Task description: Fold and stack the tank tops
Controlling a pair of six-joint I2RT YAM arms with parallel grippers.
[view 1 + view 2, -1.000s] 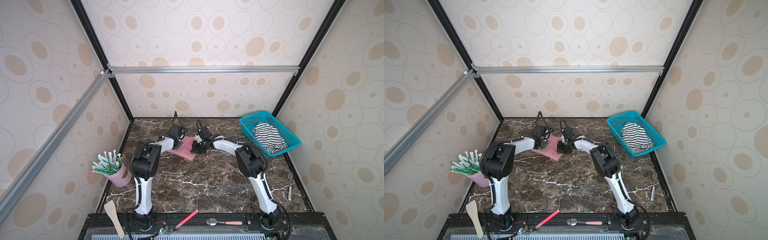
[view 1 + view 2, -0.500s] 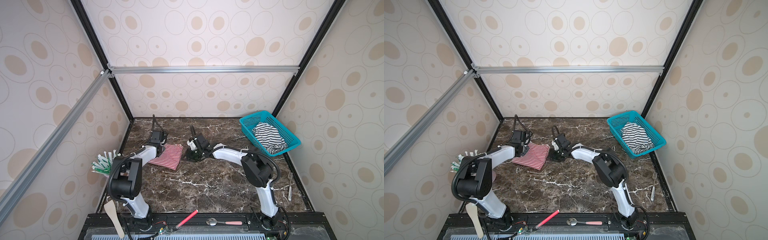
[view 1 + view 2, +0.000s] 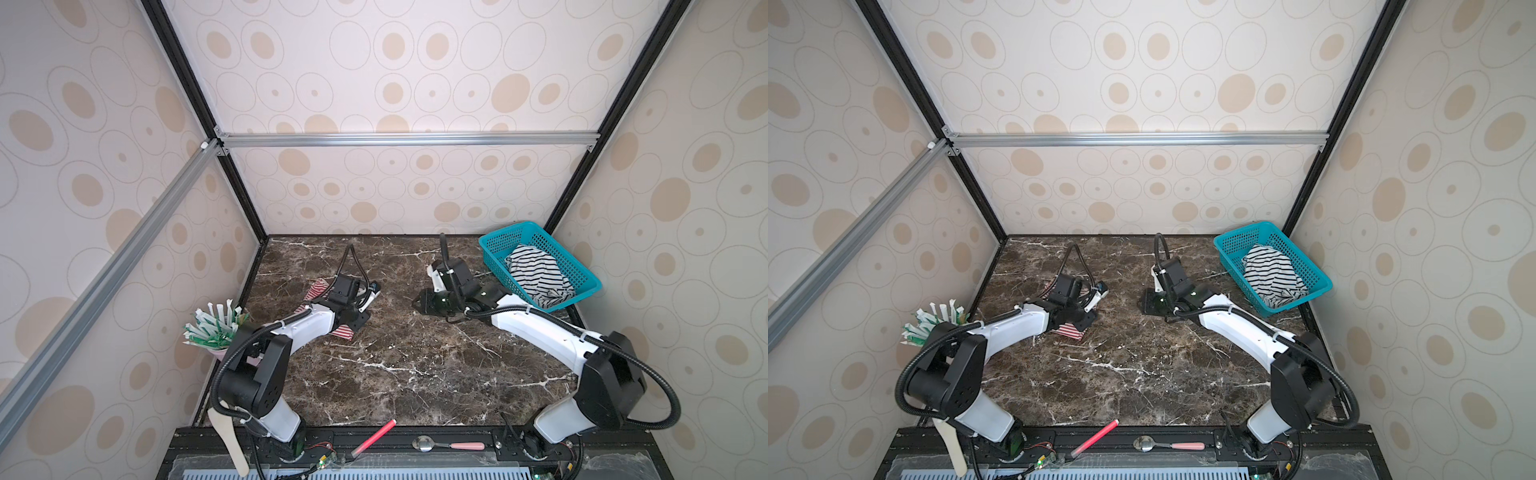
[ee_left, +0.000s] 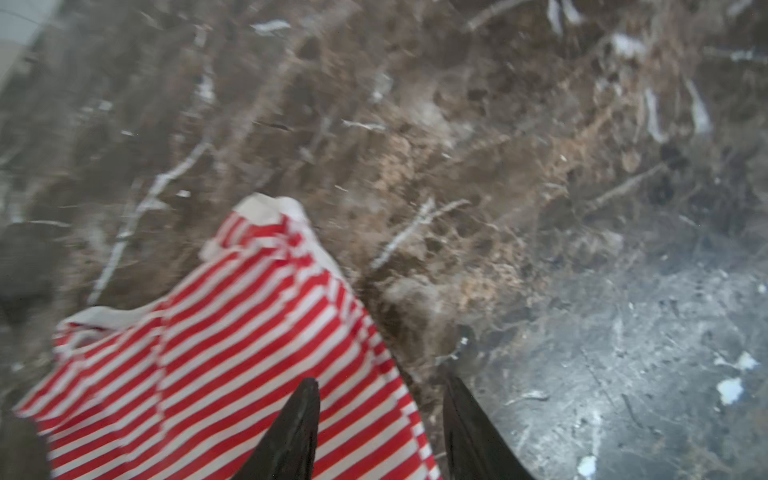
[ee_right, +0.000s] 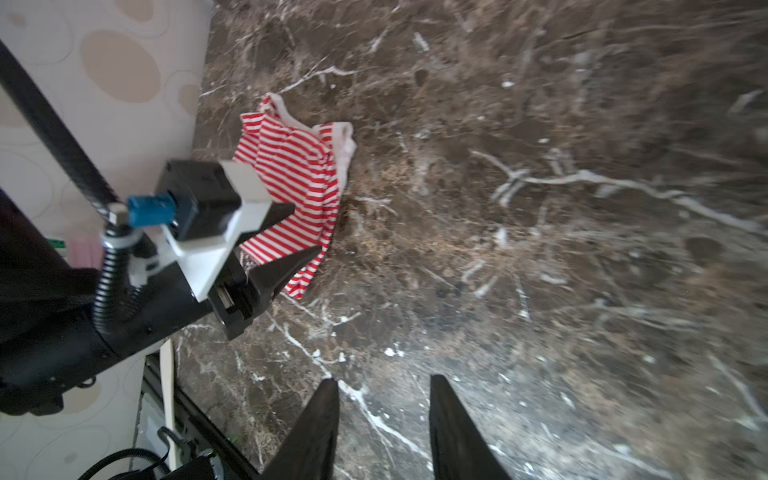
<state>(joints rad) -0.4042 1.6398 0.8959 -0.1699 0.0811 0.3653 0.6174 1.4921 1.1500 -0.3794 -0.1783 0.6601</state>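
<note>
In both top views the red-and-white striped top (image 3: 343, 331) (image 3: 1069, 330) lies on the dark marble tabletop (image 3: 415, 365), towards the back left, but the left arm (image 3: 307, 328) covers most of it and only two striped corners show at either side of the wrist. The right wrist view gives what those views hide: the whole top (image 5: 299, 174) loosely bunched on the stone, its white trim along one edge, with the left hand (image 5: 304, 229) poised over it, its two dark fingers spread apart. The left wrist view, somewhat blurred, looks down from close by: the left hand (image 4: 380, 380) is spread, one finger (image 4: 299, 419) over the striped cloth (image 4: 249, 332) and the other over bare stone, the cloth's edge running between them. Nothing is pinched there.

The right hand (image 5: 382, 378) shows best in its own wrist view, fingers parted over bare tabletop with nothing between them. In the top views it (image 3: 419, 303) sits near the middle of the tabletop, well apart from the red top, pointing towards it.

Only the top views show the black-and-white striped top (image 3: 536, 274) (image 3: 1271, 274): it lies crumpled inside the teal basket (image 3: 494, 253) (image 3: 1237, 245) at the back right corner; neither wrist view takes it in
</note>
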